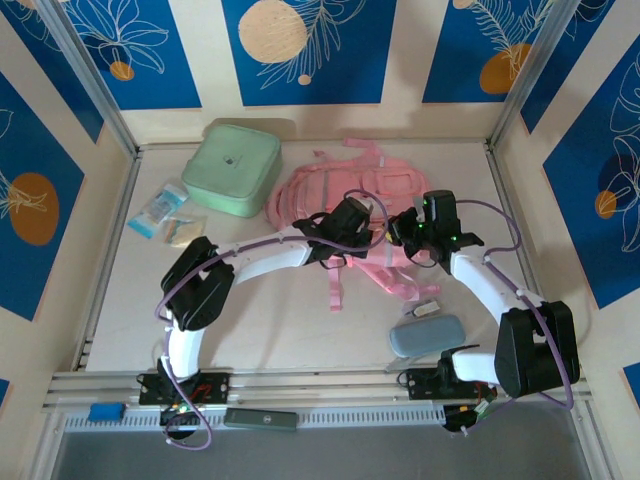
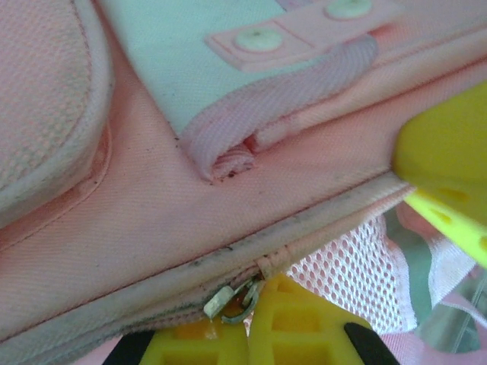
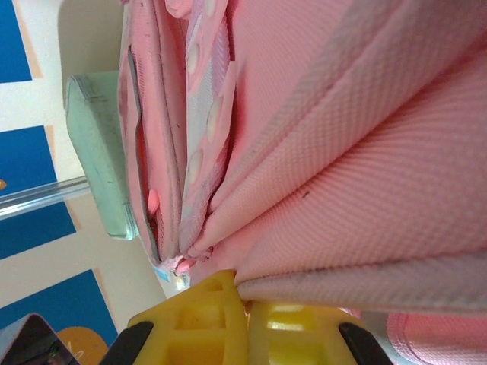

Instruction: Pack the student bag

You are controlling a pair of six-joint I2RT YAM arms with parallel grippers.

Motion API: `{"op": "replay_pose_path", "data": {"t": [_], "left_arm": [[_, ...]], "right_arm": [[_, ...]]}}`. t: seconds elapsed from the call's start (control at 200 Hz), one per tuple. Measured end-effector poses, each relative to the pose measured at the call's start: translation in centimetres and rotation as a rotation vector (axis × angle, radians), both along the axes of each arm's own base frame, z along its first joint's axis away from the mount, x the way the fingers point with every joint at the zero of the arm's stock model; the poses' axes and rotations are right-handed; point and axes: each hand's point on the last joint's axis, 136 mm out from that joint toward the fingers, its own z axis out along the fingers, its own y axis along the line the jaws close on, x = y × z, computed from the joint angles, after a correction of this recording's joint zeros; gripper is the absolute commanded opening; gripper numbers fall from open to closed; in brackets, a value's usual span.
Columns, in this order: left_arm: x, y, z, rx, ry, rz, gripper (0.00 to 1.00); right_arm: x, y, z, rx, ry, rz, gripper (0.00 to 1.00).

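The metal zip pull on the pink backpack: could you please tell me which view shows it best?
The left wrist view: the zip pull sits close on a seam of the student bag. From the top external view it is too small to tell; the right wrist view gives pink fabric folds.

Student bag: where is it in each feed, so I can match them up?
Top external: the student bag lies mid-table, right of the mint green case, with both arms over it.
Left wrist: its pink fabric runs across the frame, with the zip pull at bottom centre in the shut left pincer.
Right wrist: its pink folds run from centre to right, pinched in the right pincer.
Shared landmark: the mint green case, at the left edge of the right wrist view.
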Motion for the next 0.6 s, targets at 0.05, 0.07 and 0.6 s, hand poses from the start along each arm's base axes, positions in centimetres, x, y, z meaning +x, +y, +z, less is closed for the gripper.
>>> {"op": "replay_pose_path", "data": {"t": [0.05, 0.07, 0.6], "left_arm": [[-0.2, 0.1, 0.2, -0.014, 0.008, -0.009, 0.00], [-0.2, 0.2, 0.3, -0.023, 0.009, -0.012, 0.00], [-1.0, 7.1, 1.6, -0.094, 0.055, 0.000, 0.00]], "right_arm": [[0.0, -0.1, 0.1, -0.002, -0.002, 0.009, 0.00], [0.0, -0.1, 0.2, -0.004, -0.005, 0.013, 0.00], [1.0, -3.9, 0.9, -0.063, 0.006, 0.077, 0.00]]}}
